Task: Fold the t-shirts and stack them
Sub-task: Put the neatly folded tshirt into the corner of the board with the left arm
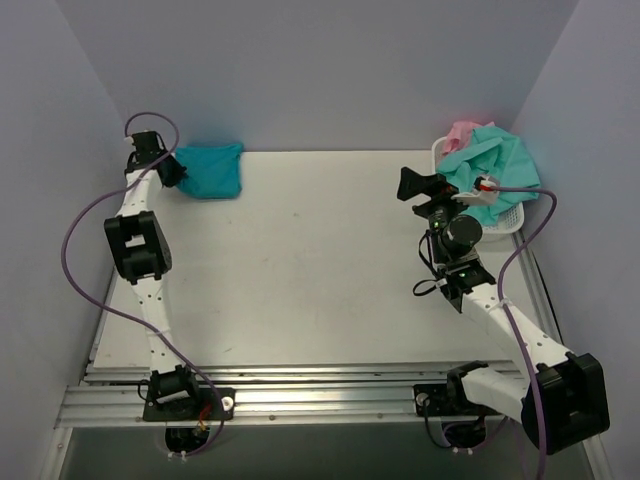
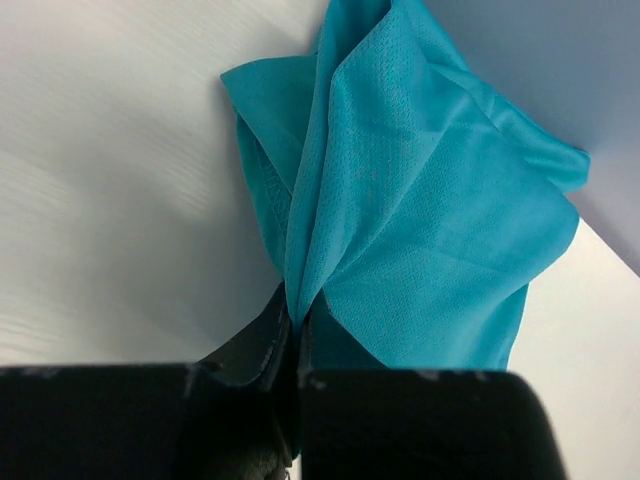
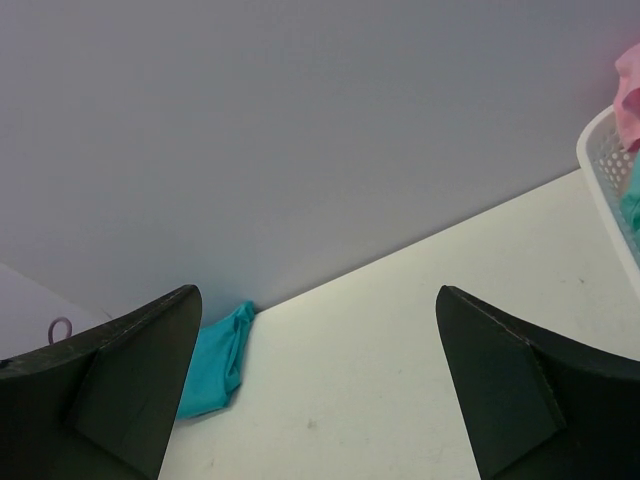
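My left fingers are pinched tight on a fold of the teal shirt. It lies bunched at the surface's far-left corner, spreading rightward from them. My right fingers gape empty beside the basket, well apart from it.

Teal t-shirt is fine-knit matt cloth; basket seemingly perforated plastic

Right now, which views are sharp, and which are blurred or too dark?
Top external: even, soft light, no glare on the table, only faint shadows. Left wrist: the teal t-shirt shows its weave sharply; the black jaws pinching it are close and soft. Right wrist: the open jaws are dark, detail-free shapes; the basket is cut off.
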Controlling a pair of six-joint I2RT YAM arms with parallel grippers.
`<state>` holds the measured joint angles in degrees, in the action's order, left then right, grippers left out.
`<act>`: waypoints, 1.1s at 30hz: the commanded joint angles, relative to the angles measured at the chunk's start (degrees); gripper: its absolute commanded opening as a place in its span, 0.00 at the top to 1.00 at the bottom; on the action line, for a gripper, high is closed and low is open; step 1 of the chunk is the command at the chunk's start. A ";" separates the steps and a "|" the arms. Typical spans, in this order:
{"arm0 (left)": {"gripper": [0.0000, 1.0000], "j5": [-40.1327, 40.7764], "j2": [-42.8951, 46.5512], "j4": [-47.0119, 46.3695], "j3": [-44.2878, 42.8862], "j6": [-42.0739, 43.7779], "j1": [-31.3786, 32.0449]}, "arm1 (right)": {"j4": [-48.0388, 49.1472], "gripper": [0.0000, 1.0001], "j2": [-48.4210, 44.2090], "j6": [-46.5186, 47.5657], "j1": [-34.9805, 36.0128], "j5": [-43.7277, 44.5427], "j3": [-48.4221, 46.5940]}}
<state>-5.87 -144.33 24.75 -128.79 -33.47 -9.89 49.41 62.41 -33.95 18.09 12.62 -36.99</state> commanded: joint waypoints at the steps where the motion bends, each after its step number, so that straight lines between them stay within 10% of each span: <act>1: 0.97 1.92 1.08 0.21 -5.23 2.01 -2.50 | 5.43 0.00 0.25 -0.76 0.02 -1.98 -0.10; 14: 0.88 11.76 0.54 -5.30 -4.02 3.41 -8.04 | 7.10 0.00 0.43 0.91 0.02 -0.14 1.57; 19: 0.18 13.43 2.56 -7.97 -1.72 4.73 -7.95 | 7.11 0.00 2.10 1.61 0.02 -0.05 1.05; 21: 0.11 16.31 4.83 -7.70 -1.03 4.65 -8.13 | 7.02 0.00 2.19 1.70 0.02 0.03 1.13; 33: 0.08 28.36 38.76 -16.94 21.39 2.72 0.55 | 5.62 0.00 3.50 1.96 0.54 0.30 -0.44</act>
<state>17.32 -117.47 12.97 -107.00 -29.87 -14.20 53.19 66.13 -32.84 18.11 11.81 -35.35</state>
